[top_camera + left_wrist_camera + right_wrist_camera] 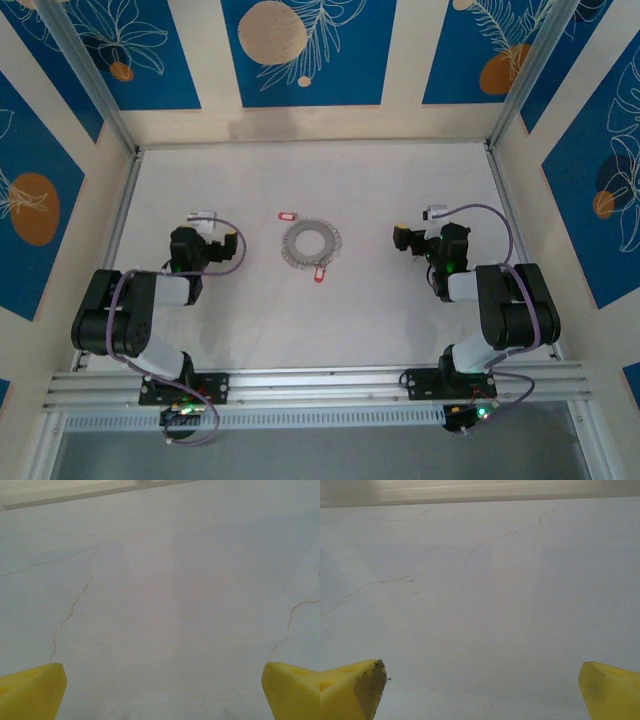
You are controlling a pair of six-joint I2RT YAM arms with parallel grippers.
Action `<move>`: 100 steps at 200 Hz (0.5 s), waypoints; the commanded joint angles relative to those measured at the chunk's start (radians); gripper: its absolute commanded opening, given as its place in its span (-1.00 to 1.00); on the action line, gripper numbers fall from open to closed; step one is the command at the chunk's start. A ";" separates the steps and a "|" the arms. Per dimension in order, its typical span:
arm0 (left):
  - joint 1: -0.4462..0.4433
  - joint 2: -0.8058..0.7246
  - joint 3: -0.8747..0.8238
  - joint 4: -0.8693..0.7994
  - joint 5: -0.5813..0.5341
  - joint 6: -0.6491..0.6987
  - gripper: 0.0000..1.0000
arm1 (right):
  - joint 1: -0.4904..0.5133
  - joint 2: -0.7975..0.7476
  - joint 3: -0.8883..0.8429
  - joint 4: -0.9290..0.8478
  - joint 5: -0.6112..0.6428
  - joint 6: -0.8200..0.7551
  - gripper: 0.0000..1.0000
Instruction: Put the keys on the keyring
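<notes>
Left arm [130, 315], right arm [505, 305]: black joint housings and white link tubes. Purple cables [232, 262] looped at each wrist and trailed from each base. Green lights [482, 411] glowed at the bases. Left fingers [31, 692], right fingers [610, 690]: yellow wedges. One right finger bore a scuffed grey inner face.

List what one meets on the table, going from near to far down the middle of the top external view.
near red key → keyring → far red key
</notes>
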 commanded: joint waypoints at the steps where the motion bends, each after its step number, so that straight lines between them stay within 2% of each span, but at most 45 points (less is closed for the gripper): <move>1: 0.012 -0.001 0.007 0.023 0.023 -0.006 1.00 | -0.002 -0.008 0.017 -0.001 -0.016 0.013 0.98; 100: 0.014 0.000 0.011 0.015 0.024 -0.006 1.00 | -0.005 -0.008 0.023 -0.010 0.010 0.027 0.98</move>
